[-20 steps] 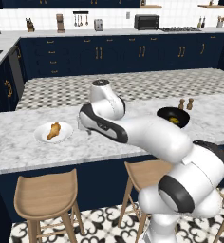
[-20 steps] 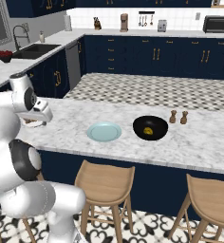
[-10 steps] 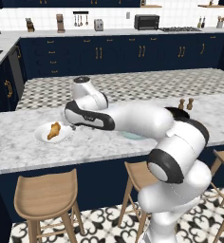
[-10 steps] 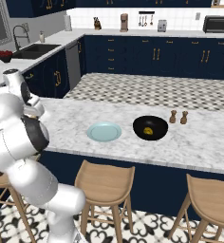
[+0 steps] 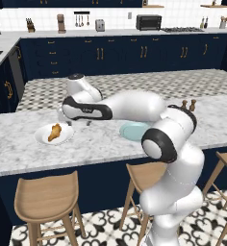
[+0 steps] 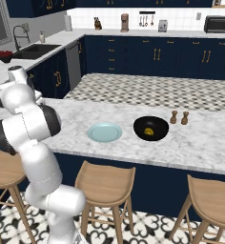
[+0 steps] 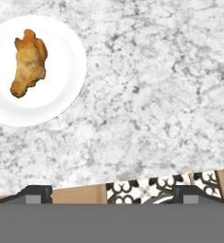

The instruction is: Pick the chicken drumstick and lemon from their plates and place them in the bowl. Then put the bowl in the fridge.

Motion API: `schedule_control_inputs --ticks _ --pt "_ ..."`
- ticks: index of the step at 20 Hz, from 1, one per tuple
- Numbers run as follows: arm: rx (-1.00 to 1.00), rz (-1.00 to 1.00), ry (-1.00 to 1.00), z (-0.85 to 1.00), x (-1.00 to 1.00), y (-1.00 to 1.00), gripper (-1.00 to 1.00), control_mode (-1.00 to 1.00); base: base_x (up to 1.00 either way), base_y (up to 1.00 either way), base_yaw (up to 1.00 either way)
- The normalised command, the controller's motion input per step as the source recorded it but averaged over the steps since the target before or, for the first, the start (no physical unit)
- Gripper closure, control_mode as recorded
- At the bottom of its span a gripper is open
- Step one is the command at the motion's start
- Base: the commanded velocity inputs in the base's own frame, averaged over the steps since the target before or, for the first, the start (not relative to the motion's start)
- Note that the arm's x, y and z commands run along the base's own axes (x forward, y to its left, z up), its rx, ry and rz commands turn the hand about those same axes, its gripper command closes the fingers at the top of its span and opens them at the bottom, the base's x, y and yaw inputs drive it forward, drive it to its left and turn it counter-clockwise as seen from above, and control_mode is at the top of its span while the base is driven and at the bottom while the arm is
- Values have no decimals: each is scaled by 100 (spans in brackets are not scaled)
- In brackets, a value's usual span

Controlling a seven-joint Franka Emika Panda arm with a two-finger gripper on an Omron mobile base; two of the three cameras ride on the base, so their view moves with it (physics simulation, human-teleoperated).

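The golden-brown chicken drumstick [image 5: 54,132] [image 7: 28,60] lies on the white plate [image 5: 42,139] [image 7: 61,97] at the left of the marble island. My gripper [image 5: 76,120] [image 7: 112,192] hovers just right of that plate, open and holding nothing. The hand view looks straight down on the counter, with the drumstick at its upper left. The pale blue plate [image 6: 105,132] [image 5: 134,130] sits bare at mid-counter. Right of it stands the black bowl [image 6: 139,125] with the lemon [image 6: 149,131] inside. The fridge is out of view.
Two small brown shakers [image 6: 178,117] [image 5: 188,104] stand just behind the bowl. Wooden stools [image 5: 47,194] [image 6: 105,178] line the near side of the island. The counter's front edge [image 7: 133,178] runs close below my fingertips in the hand view.
My arm has edged slightly left along the counter, still beside the white plate. The gripper stayed open. Plates, bowl and food have not moved.
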Motion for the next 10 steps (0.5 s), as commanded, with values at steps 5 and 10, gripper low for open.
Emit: schedule_control_inputs --ticks 5,10 --pt "0 0 2 -37 44 35 -100 -100 0 0 0" --pt "0 0 0 -33 38 37 -100 -100 0 0 0"
